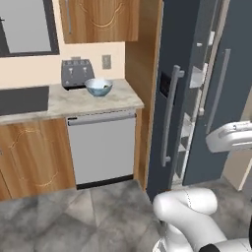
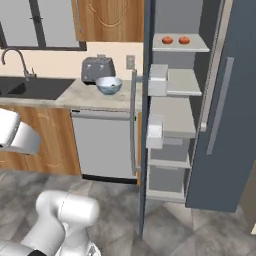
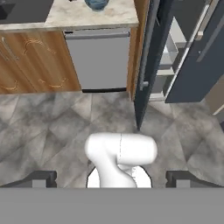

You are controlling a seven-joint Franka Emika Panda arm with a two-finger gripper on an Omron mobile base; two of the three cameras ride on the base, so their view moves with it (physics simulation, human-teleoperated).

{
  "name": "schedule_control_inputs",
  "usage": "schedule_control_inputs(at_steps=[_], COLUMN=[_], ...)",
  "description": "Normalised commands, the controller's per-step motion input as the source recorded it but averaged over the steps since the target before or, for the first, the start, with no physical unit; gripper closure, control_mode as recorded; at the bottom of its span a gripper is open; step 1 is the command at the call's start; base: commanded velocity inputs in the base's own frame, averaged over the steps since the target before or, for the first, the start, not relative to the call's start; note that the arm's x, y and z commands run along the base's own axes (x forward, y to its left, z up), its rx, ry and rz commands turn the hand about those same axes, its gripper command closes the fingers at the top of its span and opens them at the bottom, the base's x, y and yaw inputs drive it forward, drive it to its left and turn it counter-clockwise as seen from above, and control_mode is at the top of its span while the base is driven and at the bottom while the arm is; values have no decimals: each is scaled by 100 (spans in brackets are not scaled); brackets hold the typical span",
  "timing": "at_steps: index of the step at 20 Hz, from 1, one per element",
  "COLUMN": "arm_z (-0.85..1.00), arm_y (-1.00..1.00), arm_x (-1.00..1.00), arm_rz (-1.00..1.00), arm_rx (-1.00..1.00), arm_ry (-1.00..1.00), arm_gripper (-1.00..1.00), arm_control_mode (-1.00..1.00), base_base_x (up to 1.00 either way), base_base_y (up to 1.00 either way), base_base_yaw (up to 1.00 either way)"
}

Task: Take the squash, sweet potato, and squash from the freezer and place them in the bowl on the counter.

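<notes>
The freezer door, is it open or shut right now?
Open. The freezer door stands swung out, baring pale shelves inside.

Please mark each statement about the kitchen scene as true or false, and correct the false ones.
1. The freezer door stands open. True.
2. The bowl lies on the floor. False: it stands on the counter, in front of the toaster.
3. The pincer holds a vegetable. False: its jaws are open and empty.
4. Two round orange items sit on the top freezer shelf. True.
5. The bowl is beside the sink. False: it is near the freezer end.
</notes>
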Motion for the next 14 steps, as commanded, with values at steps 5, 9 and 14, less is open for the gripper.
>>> schedule_control_inputs(at_steps=[5,9,14], arm_z=[0,0,0], arm_y=[0,0,0], arm_x=[0,0,0], arm_rz=[0,0,0], arm_rx=[0,0,0], arm_ry=[0,0,0], arm_gripper=[-100,-100,-100], arm_control_mode=[100,100,100], base_base_x=[-18,0,0], base_base_y=[-100,-100,-100], base_base_yaw=[-1,0,0])
